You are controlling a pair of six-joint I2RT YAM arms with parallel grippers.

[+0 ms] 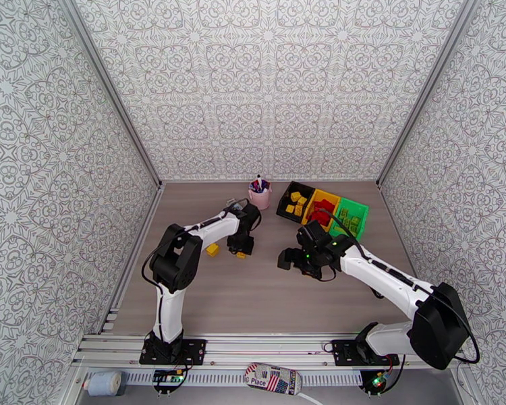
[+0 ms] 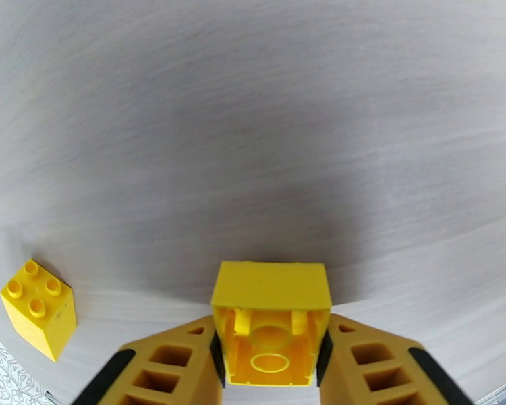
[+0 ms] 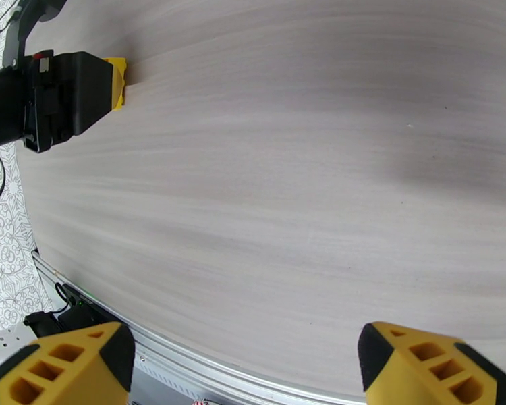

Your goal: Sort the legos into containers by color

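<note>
Two yellow bricks are all I can see outside the containers. The left fingers point(image 2: 175, 362) are clenched on one yellow brick point(image 2: 271, 298), one finger on each side, with its hollow underside turned to the wrist camera. It sits low at the table point(image 2: 253, 129), and I cannot tell if it is lifted or not. The second yellow brick point(image 2: 38, 306) stands studs up on the table, near this hand, on its left side. The right fingers point(image 3: 415, 366) are spread wide with nothing between them, hovering over bare wood near the middle of the table. Further back, at the right, the three joined bins look well filled: the black bin point(image 1: 285, 197) has yellow pieces, the yellow bin point(image 1: 328, 194) has red ones, and the green bin point(image 1: 365, 217) has green ones. A pink cup point(image 1: 259, 196) with pens stands beside the black bin. I judge the sorting nearly finished: the held brick should go to the black bin, and the last one after it.
</note>
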